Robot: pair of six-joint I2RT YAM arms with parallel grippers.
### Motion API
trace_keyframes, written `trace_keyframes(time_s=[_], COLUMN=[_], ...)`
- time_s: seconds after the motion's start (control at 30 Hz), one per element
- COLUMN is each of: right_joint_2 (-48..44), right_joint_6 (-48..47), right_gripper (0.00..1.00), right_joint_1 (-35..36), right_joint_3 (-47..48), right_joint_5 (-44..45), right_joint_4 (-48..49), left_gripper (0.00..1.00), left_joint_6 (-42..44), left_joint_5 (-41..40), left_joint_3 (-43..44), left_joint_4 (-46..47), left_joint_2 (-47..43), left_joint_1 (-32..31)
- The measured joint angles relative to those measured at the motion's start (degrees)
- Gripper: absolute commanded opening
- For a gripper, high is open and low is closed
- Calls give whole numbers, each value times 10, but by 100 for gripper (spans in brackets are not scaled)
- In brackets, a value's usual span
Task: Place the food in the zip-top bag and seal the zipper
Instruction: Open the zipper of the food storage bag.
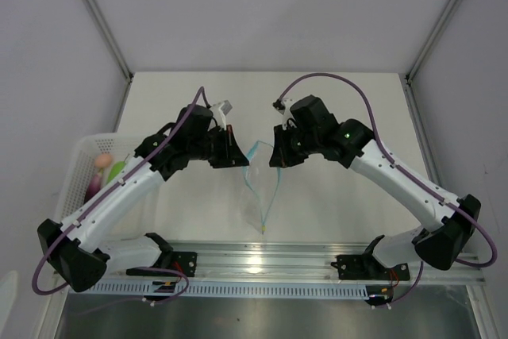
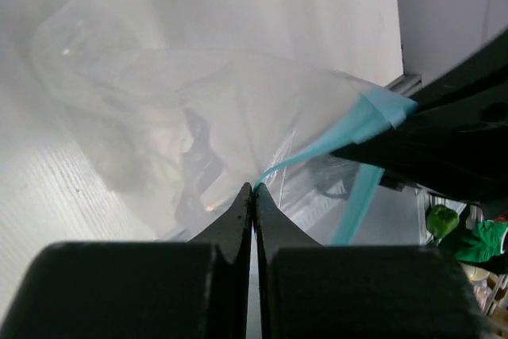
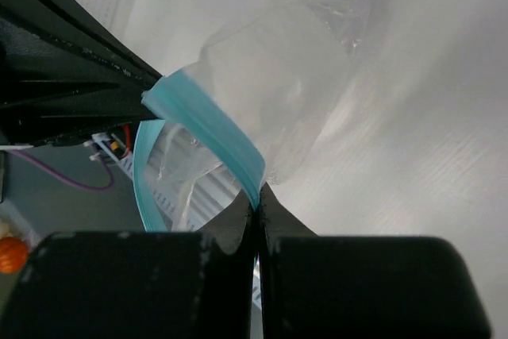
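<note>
The clear zip-top bag [image 1: 260, 196] hangs between my two grippers above the table, mouth up. Its light blue zipper [image 1: 258, 147] is pulled open into a loop between them. My left gripper [image 1: 236, 151] is shut on one side of the open mouth. My right gripper [image 1: 275, 153] is shut on the other side [image 3: 214, 129]. The bag's body [image 2: 159, 117] shows nothing inside in either wrist view [image 3: 278, 77]. The food lies in the white basket at the left: a pink piece [image 1: 101, 161], a green piece [image 1: 117, 169] and a purple piece [image 1: 94, 184]. I see no yellow piece.
The white perforated basket [image 1: 75, 166] stands at the table's left edge, under my left arm. A metal rail [image 1: 262, 263] runs along the near edge. Grey walls close in the back and sides. A small orange object [image 3: 12, 253] shows off the table at lower left.
</note>
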Motion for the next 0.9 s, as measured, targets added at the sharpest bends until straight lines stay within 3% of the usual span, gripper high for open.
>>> trace_keyframes(time_s=[0.27,0.5,0.73,0.9], right_joint_2=[-5,-6,-4,-3], right_joint_6=[-46,-53,-67,-75], right_gripper=[0,0,0,0], right_joint_1=[1,3,6,14], right_joint_3=[17,13,61,99], right_joint_5=[60,73,143,192], right_joint_4=[-45,-46,-88,-108], left_gripper=[1,1,0,12], left_joint_6=[-14,-19,-19,-26], left_joint_5=[-20,-12,16,39], left_joint_3=[-57,-57,-56,-56], left_joint_4=[15,31,59,90], left_joint_2=[6,30,26,26], left_joint_1=[12,12,12,12])
